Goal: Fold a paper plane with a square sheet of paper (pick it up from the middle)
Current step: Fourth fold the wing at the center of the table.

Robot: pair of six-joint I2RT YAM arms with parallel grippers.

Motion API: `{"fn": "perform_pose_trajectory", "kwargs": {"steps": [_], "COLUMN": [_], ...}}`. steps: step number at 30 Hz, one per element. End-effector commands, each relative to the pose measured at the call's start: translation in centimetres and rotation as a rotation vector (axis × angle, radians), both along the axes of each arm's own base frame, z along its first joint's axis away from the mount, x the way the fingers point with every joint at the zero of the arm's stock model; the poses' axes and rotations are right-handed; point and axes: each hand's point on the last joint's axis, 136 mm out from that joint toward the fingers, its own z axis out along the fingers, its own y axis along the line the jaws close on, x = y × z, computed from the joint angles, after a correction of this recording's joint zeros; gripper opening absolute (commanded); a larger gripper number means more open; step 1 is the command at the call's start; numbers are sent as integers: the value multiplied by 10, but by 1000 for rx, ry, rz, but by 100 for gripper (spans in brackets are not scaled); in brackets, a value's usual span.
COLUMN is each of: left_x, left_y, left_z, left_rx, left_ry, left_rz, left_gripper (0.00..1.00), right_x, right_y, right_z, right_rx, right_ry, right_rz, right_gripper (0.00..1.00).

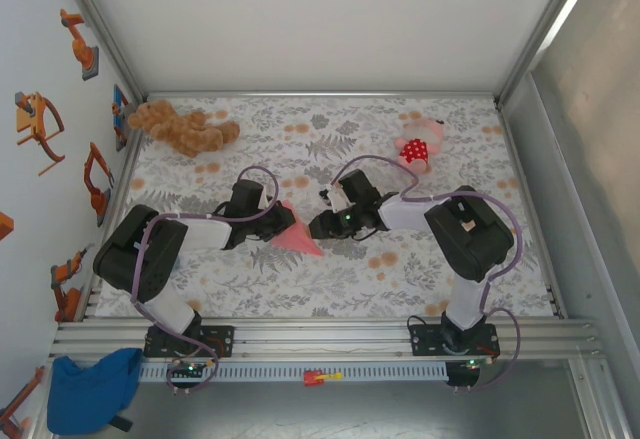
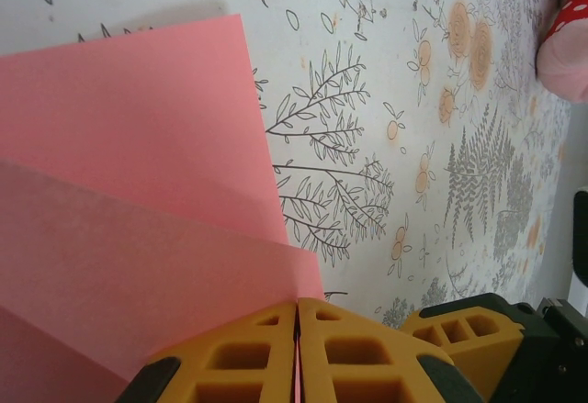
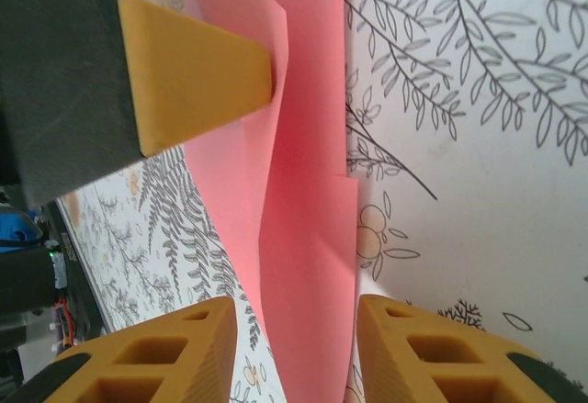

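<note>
Left gripper (image 2: 297, 309): fingers together, clamped on the folded flap of the square sheet of paper (image 1: 298, 233). Sheet lies mid-way on the table (image 1: 430, 169) between both arms, long axis running toward the right gripper (image 3: 294, 316). Salmon pink, creased, layers overlapping, one pointed corner. Right gripper: jaws apart, straddling the sheet's right end.

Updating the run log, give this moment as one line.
left gripper: shut on paper | right gripper: open, astride paper | paper: folded layers
</note>
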Motion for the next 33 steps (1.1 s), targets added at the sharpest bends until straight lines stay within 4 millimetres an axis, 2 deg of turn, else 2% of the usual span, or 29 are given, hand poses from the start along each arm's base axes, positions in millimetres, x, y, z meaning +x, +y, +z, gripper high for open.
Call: {"fn": "perform_pose_trajectory", "kwargs": {"steps": [1, 8, 19, 33], "left_x": [3, 4, 4, 4], "left_y": [-2, -4, -3, -5], "left_z": [0, -1, -3, -9], "left_rx": [2, -1, 4, 0], "left_ry": [5, 11, 14, 28], "left_rz": [-12, -13, -12, -15], "left_gripper": [10, 10, 10, 9], "right_x": [-8, -13, -17, -30], "right_y": [1, -1, -11, -21], "right_z": [-6, -19, -40, -61], "right_rx": [-16, -61, -147, -262], "right_ry": [2, 10, 42, 58], "right_rz": [40, 61, 54, 88], "right_gripper": [42, 45, 30, 24]}}
